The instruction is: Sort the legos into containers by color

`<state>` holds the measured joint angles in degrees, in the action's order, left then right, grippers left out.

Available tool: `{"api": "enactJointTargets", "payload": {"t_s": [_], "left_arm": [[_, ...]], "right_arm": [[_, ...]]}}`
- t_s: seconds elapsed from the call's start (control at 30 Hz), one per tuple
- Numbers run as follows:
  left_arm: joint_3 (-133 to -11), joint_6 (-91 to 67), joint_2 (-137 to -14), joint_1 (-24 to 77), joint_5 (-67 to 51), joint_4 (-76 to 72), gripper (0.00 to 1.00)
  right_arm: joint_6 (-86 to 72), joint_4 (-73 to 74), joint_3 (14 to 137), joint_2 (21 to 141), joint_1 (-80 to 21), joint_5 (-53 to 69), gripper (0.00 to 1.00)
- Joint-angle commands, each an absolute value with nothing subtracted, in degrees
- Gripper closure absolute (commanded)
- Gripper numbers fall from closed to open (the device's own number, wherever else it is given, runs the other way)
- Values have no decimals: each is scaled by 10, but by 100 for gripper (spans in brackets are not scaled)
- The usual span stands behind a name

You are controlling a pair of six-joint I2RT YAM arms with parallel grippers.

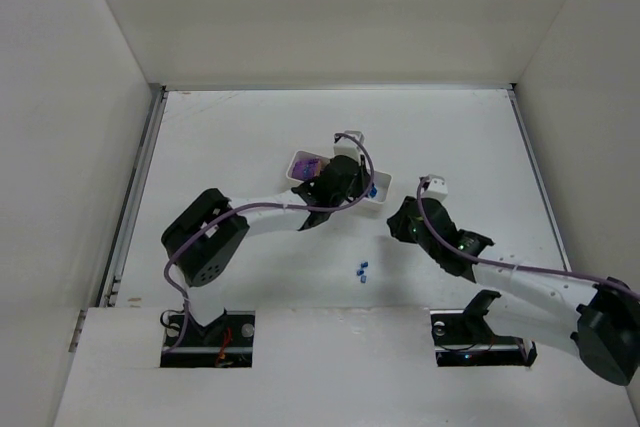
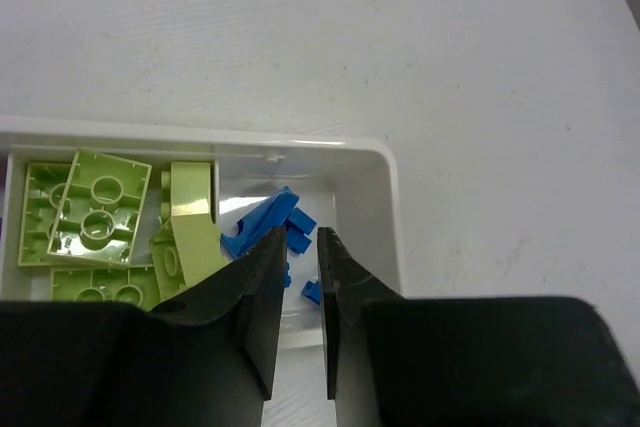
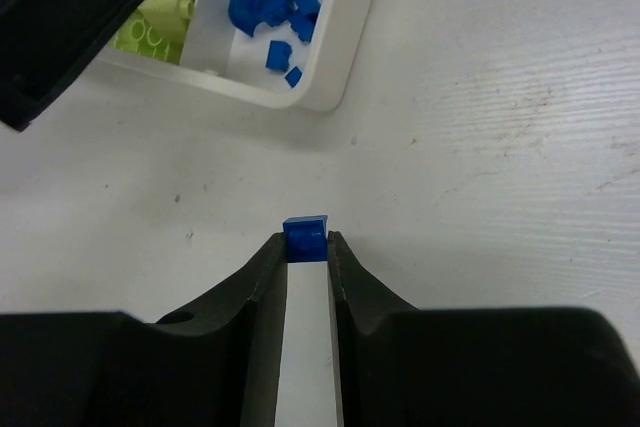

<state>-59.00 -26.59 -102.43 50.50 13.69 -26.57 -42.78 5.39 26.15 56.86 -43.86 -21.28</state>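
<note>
The white tray (image 1: 294, 171) lies mid-table. My left gripper (image 1: 345, 182) hovers over it. In the left wrist view its jaws (image 2: 302, 237) stand a narrow gap apart with nothing between them, over the tray's (image 2: 392, 209) end compartment of tiny blue pieces (image 2: 262, 227). Yellow-green bricks (image 2: 98, 215) fill the compartment beside it. Purple bricks (image 1: 308, 165) show at the tray's other end. My right gripper (image 1: 398, 222) is shut on a small blue brick (image 3: 305, 235) above the table, just short of the tray's blue end (image 3: 275, 7).
Three tiny blue pieces (image 1: 361, 270) lie loose on the table in front of the tray, between the two arms. White walls close in the table on the left, right and back.
</note>
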Motion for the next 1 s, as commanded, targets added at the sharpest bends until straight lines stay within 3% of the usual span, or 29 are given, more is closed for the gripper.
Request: {"api": "enactJointTargets", "payload": {"t_s": [0.0,0.43,0.53,0.63,0.97], "left_arm": [[-582,-246,-959,510,156,-288,83],[-360,-281,-804,637,229,-269,68],[-340,-290,-795,683,240,-258,66],[-337,-293,-806,726,246,-244,65],[-352,-294,-865,787,276,-223,69]], "right_arm": [[-408,4,291,577,-418,-200,74],[-372,-66,420,751,-363,-181,73],[-368,-66,442,773,-355,-185,62],[-369,-66,436,762,-356,-194,51],[-390,-45,318,649,-390,-200,51]]}}
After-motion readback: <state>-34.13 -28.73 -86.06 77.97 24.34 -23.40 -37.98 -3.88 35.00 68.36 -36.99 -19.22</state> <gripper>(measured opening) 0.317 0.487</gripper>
